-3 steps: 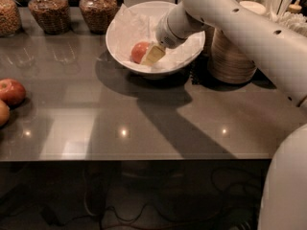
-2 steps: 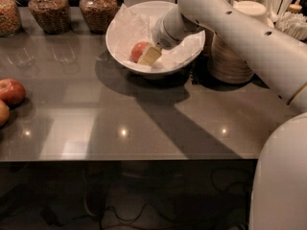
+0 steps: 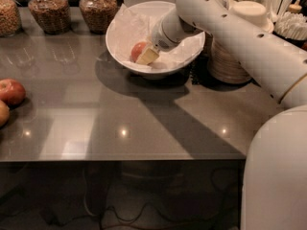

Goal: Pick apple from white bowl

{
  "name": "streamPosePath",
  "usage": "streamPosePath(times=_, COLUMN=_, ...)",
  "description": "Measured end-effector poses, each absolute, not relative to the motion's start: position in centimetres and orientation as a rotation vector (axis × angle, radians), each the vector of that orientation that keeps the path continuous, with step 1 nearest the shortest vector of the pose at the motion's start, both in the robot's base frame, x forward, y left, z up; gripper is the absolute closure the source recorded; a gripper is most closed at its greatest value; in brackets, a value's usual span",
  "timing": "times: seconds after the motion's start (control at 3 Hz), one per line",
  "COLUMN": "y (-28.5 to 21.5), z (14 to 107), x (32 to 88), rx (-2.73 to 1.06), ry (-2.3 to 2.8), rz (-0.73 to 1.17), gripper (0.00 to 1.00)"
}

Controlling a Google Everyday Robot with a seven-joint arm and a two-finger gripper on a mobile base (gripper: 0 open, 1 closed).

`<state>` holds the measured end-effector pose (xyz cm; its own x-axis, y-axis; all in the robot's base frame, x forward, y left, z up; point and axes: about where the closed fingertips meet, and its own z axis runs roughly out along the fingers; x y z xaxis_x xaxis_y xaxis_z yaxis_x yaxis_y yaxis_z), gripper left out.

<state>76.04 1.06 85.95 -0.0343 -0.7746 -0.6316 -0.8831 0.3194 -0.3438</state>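
The small orange-red apple (image 3: 137,50) lies in the wide white bowl (image 3: 120,25), on crumpled white paper, at the bowl's front left. My gripper (image 3: 144,54) reaches down into the bowl from the right and sits right at the apple, with its beige tip against the apple's right side. My white arm covers the right part of the bowl. The apple's right half is hidden behind the gripper.
A darker red apple (image 3: 10,91) and a yellowish one (image 3: 2,113) lie at the table's left edge. Three glass jars (image 3: 47,9) stand at the back left. Stacked beige paper bowls (image 3: 232,61) stand right of the white bowl, with cutlery holders (image 3: 283,11) behind.
The gripper has stayed at the apple inside the bowl. The arm has shifted slightly; the apple sits in about the same spot.
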Motion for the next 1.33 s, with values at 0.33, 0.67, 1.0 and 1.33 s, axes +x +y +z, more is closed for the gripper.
streamPosePath(times=0.33, y=0.8, z=85.7, x=75.8, rx=-1.473, ry=1.848, rz=0.189, gripper=0.62)
streamPosePath(times=0.67, y=0.6, z=86.4, x=75.4, rx=-1.471, ry=1.853, rz=0.193, gripper=0.85)
streamPosePath(times=1.0, y=0.4, z=88.6, x=74.8, rx=-1.452, ry=1.817, rz=0.197, gripper=1.00)
streamPosePath(times=1.33, y=-0.1, z=92.1, x=74.2, rx=-1.438, ry=1.753, rz=0.184, gripper=1.00)
